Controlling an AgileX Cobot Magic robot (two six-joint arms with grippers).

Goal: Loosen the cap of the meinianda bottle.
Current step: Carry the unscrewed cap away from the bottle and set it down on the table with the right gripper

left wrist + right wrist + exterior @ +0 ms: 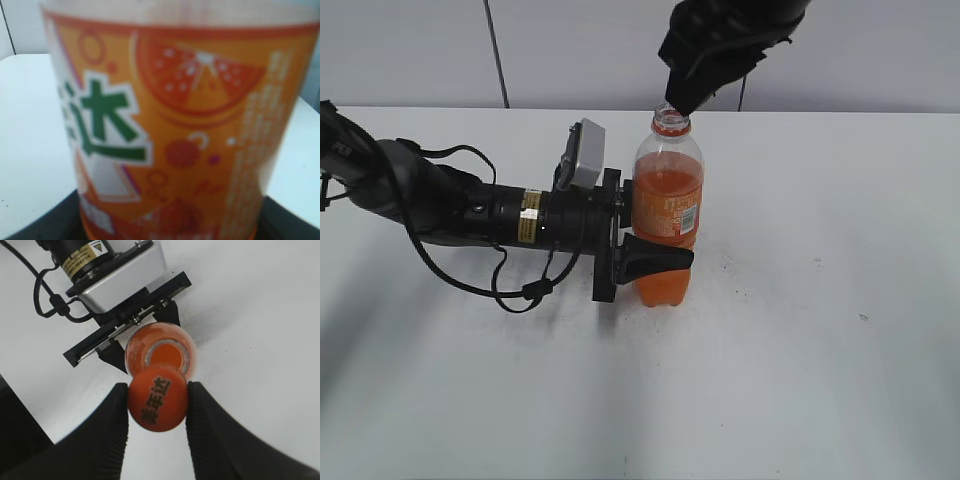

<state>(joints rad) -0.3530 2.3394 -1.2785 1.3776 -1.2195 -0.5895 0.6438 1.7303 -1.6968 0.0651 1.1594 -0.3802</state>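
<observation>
The meinianda bottle (667, 215) stands upright on the white table, with orange drink and an orange label. Its label fills the left wrist view (170, 130). My left gripper (660, 250) is shut on the bottle's lower body from the left side. My right gripper (158, 405) is shut on the orange cap (158, 397), which has dark characters on its top. The cap is off the bottle and sits beside the open mouth (167, 355), a little above it. In the exterior view the right gripper (682, 100) hangs just over the neck ring (671, 124), and the cap is hidden there.
The left arm (470, 205) lies low across the table's left side with loose black cables (510, 290). Its wrist camera housing (122, 275) is close to the left of the bottle. The white table (820, 350) extends to the right and front.
</observation>
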